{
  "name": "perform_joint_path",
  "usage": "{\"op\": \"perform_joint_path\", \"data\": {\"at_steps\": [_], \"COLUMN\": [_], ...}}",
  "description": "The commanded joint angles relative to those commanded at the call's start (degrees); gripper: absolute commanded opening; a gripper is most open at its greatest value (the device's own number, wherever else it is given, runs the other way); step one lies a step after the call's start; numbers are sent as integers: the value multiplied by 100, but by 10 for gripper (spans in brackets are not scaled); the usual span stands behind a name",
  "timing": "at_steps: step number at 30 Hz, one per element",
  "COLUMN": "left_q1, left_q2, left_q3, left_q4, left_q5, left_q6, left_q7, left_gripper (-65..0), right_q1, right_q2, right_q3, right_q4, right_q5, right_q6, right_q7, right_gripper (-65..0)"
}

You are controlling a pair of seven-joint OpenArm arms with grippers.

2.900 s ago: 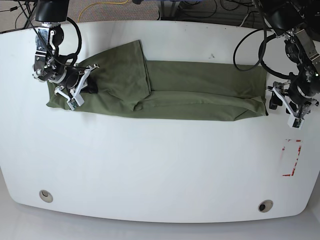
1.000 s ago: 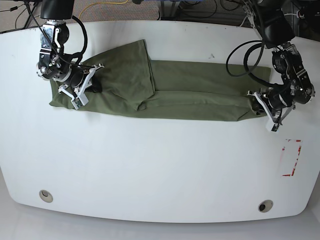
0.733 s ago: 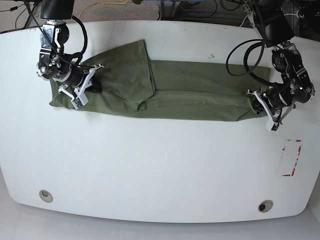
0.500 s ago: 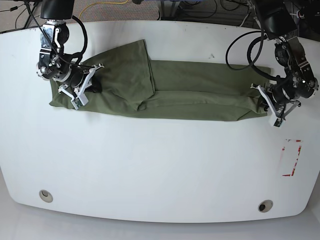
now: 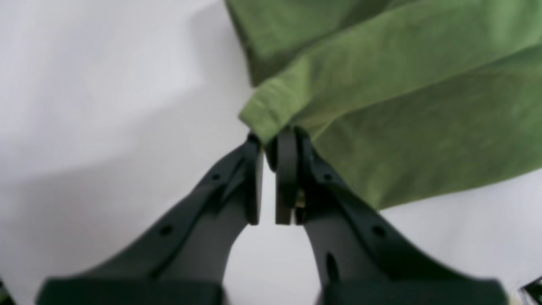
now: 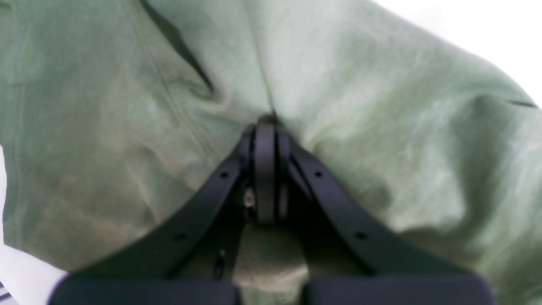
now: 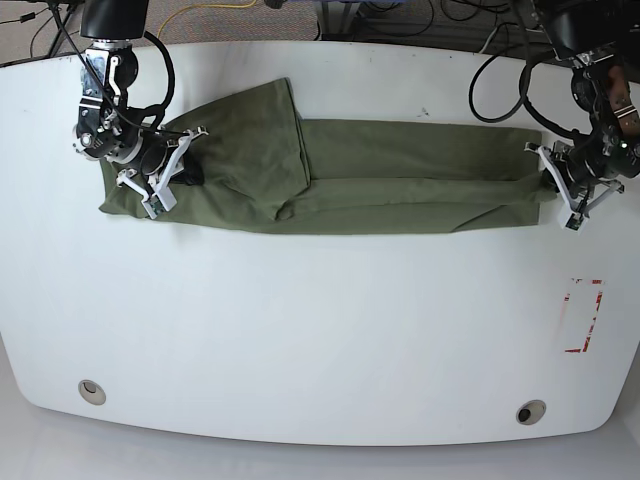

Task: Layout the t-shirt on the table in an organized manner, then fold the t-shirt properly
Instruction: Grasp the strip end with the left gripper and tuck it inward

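Two grippers pinching t-shirt (image 7: 400, 180) ends, pad contact hidden (blurred)

One t-shirt (image 7: 380, 180), one tabletop (image 7: 320, 330), two grippers (image 7: 165, 180) (image 7: 560, 185), two metal grommets (image 7: 92, 391) (image 7: 530, 412), one red tape rectangle (image 7: 583, 315).

olive t-shirt (image 7: 380, 180) lies stretched lengthwise across white table (image 7: 320, 330).

blurred: both wrist views | hidden: right hand (image 6: 266, 127) tips in t-shirt (image 6: 381, 127)
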Motion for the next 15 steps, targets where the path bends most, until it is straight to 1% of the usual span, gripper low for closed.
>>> {"op": "perform_joint_path", "data": {"at_steps": [2, 6, 11, 15], "left_q1": [62, 62, 79, 193], "left_q2": [0, -9, -141, -158], "left_q3": [-149, -264, -264, -237], "left_q4": [0, -9, -26, -18], "left_q5": [0, 9, 9, 9], "left_q6": [0, 0, 0, 0], "left_q7": [0, 0, 0, 0], "left_gripper": [-622, -622, -621, -619], "right_q1": [0, 0, -9, -9], "right_q2": [0, 0, 0, 0], "right_q3": [0, 9, -9, -9], "right_q4": [0, 0, 0, 0], "right_q5": [0, 0, 0, 9], "right_q6": [0, 0, 0, 0], "right_q7": [0, 0, 0, 0], "right_gripper": [-648, -648, -648, -648]}}
